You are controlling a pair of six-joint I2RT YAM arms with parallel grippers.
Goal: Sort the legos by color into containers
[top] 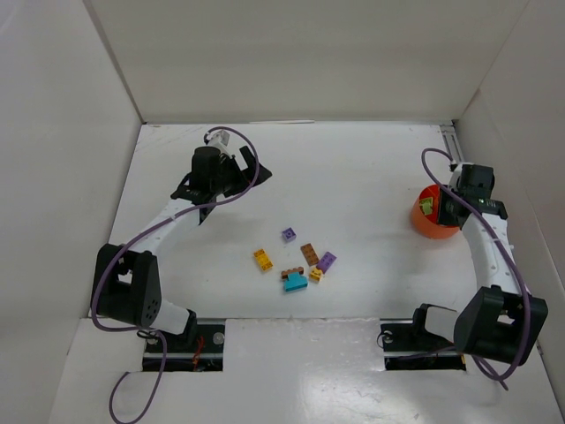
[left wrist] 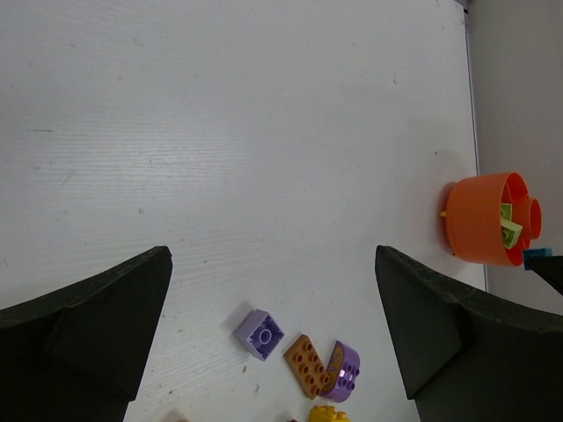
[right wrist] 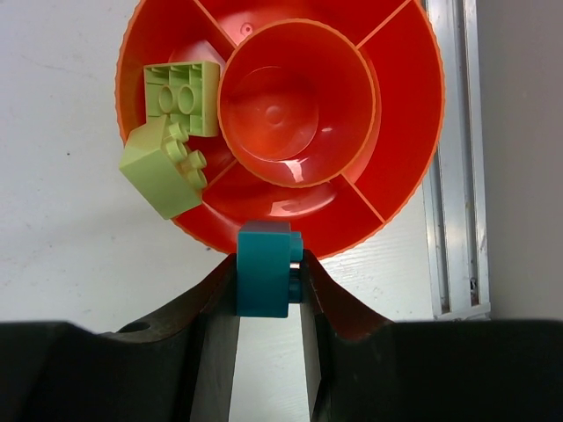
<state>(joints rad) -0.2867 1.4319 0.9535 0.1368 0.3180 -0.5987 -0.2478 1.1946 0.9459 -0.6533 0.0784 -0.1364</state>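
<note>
The right gripper [right wrist: 268,283] clamps 1 teal brick [right wrist: 262,280] just over the near rim of the orange divided bowl [right wrist: 409,105], likely bound for an empty compartment. 2 pale green bricks [right wrist: 180,97] occupy the left one. A rail [right wrist: 453,176] crowds the bowl's right. The left gripper [left wrist: 273,255] hangs spread and empty, beyond the loose legos [top: 310,253].

left tool [top: 228,187] left of centre, just beyond loose legos [top: 296,261] | right tool [top: 448,208] over orange bowl [top: 428,228] | pale green lego [top: 427,205] inside

Two pale green plastic bricks [right wrist: 182,98] are lodged in a round orange plastic bowl [top: 431,226], set right of mixed-colour plastic bricks [top: 309,253] clustered centrally on a white table [top: 353,168].
</note>
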